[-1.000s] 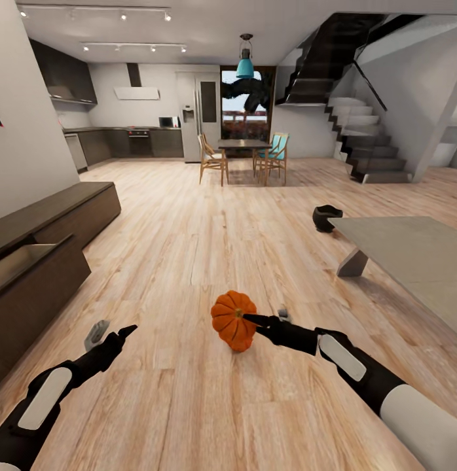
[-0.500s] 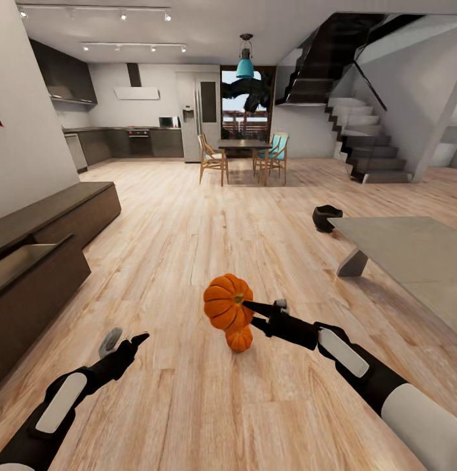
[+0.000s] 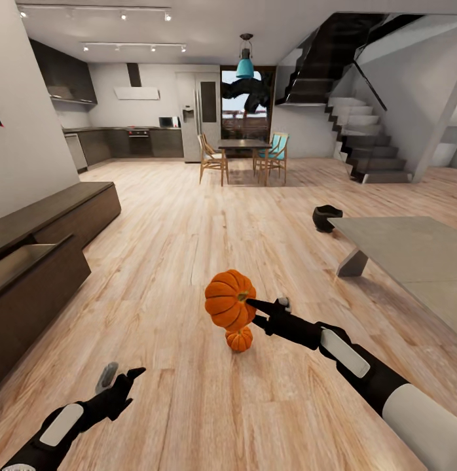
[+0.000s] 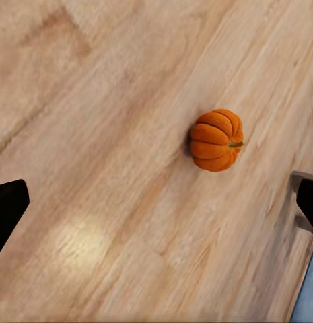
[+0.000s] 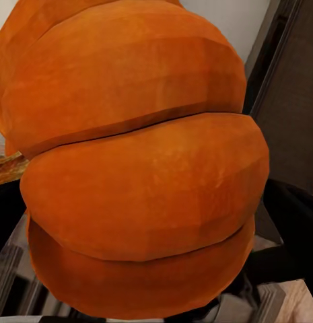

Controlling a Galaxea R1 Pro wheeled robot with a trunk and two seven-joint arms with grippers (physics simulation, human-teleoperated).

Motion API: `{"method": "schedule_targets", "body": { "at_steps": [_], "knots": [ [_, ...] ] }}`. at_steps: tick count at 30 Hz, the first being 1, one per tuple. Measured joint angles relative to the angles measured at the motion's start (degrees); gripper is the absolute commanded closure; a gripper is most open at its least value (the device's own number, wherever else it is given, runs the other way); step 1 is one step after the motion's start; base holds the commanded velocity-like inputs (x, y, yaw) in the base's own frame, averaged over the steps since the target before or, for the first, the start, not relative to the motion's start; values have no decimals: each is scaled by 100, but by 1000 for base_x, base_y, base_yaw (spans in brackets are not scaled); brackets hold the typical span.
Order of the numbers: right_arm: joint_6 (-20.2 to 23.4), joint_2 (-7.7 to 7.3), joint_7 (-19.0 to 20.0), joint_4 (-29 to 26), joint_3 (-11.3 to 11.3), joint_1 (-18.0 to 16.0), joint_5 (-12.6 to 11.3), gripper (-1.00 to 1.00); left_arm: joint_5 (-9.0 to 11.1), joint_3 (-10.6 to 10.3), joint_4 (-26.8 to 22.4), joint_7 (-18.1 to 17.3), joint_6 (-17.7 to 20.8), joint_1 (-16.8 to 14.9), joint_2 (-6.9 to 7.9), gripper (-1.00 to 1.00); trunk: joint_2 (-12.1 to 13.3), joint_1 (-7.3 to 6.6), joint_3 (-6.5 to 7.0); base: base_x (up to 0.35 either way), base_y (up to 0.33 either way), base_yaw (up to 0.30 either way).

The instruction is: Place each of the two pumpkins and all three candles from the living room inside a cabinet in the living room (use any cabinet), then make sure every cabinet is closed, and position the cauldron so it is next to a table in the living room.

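Right gripper [image 3: 253, 306] is clamped on a pumpkin [image 3: 228, 298], lifted above the second pumpkin [image 3: 239, 339] for carrying to the cabinet [image 3: 38, 261]; left gripper [image 3: 124, 379] hangs spread, empty.

Far off — a dining table [image 3: 243, 144] with chairs [image 3: 213, 159], a fridge [image 3: 198, 116], stairs [image 3: 366, 140] and a teal lamp [image 3: 245, 64].

second pumpkin [image 3: 239, 339]: top half hidden behind the held pumpkin [image 3: 229, 299] in the head view.
right gripper [image 3: 249, 304]: fingertips buried against the held pumpkin; the grip cannot be seen.
cabinet [image 3: 38, 261]: near end cut off by the picture's left edge.
table [image 3: 412, 255]: far side runs past the right edge.
cauldron [image 3: 326, 218]: partly behind the table corner.
left gripper [image 4: 156, 202]: only finger edges show at the wrist picture's sides.
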Motion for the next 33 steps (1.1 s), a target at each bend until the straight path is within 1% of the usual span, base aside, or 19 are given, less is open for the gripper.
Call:
{"method": "schedule_targets", "body": {
  "at_steps": [2, 5, 6, 7, 9, 14, 17, 22, 27, 33],
  "knots": [
    [-4, 0, 3, 0, 0, 0, -1, 100, -8, -2, 34, -65, 30, -66, -15, -100, 0, 0, 0, 0, 0, 0],
    [-7, 0, 5, -6, 7, 0, -1, 100, -58, -12, 67, -642, 84, -113, 17, -100, 0, 0, 0, 0, 0, 0],
    [-10, 0, 5, -7, 8, 2, 6, 100, -70, -19, 70, -842, 102, -118, 58, -100, 0, 0, 0, 0, 0, 0],
    [-14, 0, 5, -8, 9, 2, 14, 100, -75, -24, 73, -1043, 124, -122, 138, -100, 0, 0, 0, 0, 0, 0],
    [-14, 0, 5, -9, 9, 1, 14, 100, -84, -31, 75, -1185, 140, -124, 200, -100, 0, 0, 0, 0, 0, 0],
    [-16, 0, 6, -9, 9, 2, 18, 100, -95, -56, 59, -1277, 133, -126, 223, -100, 0, 0, 0, 0, 0, 0],
    [-23, 0, 5, -5, 10, -1, 19, 100, -104, -56, 58, -1286, 131, -126, 233, -100, 0, -2, 0, 145, 0, 0],
    [-36, 0, 20, 0, 10, 2, 28, 100, -106, -35, 74, -1288, 139, -126, 267, -100, 0, -3, 0, 305, 0, 0],
    [-55, 7, 4, 8, 12, 5, 59, 100, -99, -32, 76, -1288, 140, -126, 272, -100, 0, -3, 0, 336, 0, 0],
    [-255, 2, -8, 32, 11, 6, 54, 100, -97, -32, 76, -1288, 140, -126, 269, -100, 0, -3, 0, 339, 5, 0]
  ]
}}
